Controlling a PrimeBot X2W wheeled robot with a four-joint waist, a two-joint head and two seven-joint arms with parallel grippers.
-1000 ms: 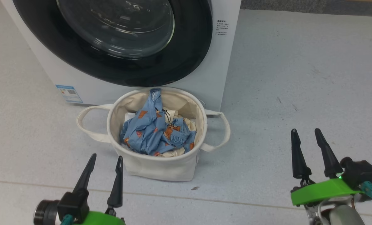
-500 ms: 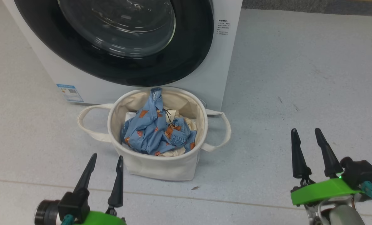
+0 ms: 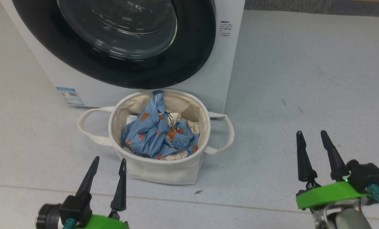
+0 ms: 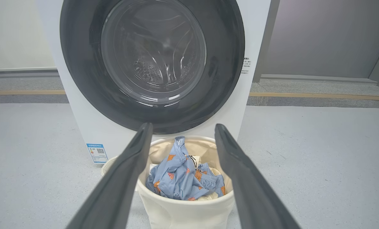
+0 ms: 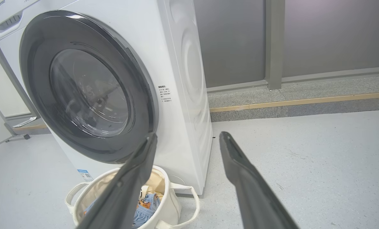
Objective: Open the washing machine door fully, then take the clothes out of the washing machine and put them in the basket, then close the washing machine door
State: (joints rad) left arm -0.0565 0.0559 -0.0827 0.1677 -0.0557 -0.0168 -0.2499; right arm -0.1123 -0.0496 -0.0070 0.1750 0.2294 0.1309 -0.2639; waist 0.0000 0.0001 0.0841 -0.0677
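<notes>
**Clothes in basket, door shut, both grippers empty**

Since the earlier head frames, no object has changed place. The whole head view has shifted by a small amount, which is camera movement. Both grippers stand where they stood.

1. Left gripper point(image 3: 109, 159): nearest the camera, on the near side of the basket point(image 3: 164, 173) and slightly to its left. It is close to the basket's front wall but not touching it. The two dark fingers point toward the basket. The jaws stand wide apart with nothing between them.

2. Right gripper point(image 3: 312, 133): well to the right of the basket, over bare grey floor point(image 3: 304, 79). The fingers point away from the camera. The jaws are spread apart and hold nothing.

3. Basket: upright on the floor, with one loop handle hanging out to each side.

4. The clothes point(image 3: 159, 135): inside the basket. The light blue fabric with orange-brown prints lies bunched on top. One end climbs the far inner wall up to the rim. Cream-yellow fabric shows beneath and beside the blue fabric.

5. Washing machine point(image 3: 219, 79): directly behind the basket, whose far rim sits just in front of the machine's lower front panel. A small blue label point(image 3: 66, 95) is fixed low on the front, to the left of the basket. A black text sticker point(image 3: 225, 28) is higher up, to the right of the door.

6. Washing machine door point(image 3: 192, 57): above and behind the basket. In the right wrist view it lies shut, flush against the machine's front. In the left wrist view the perforated drum point(image 4: 151, 70) is visible through the clear glass.

7. Grey wall point(image 5: 240, 38): farthest from the basket, behind the machine.
</notes>
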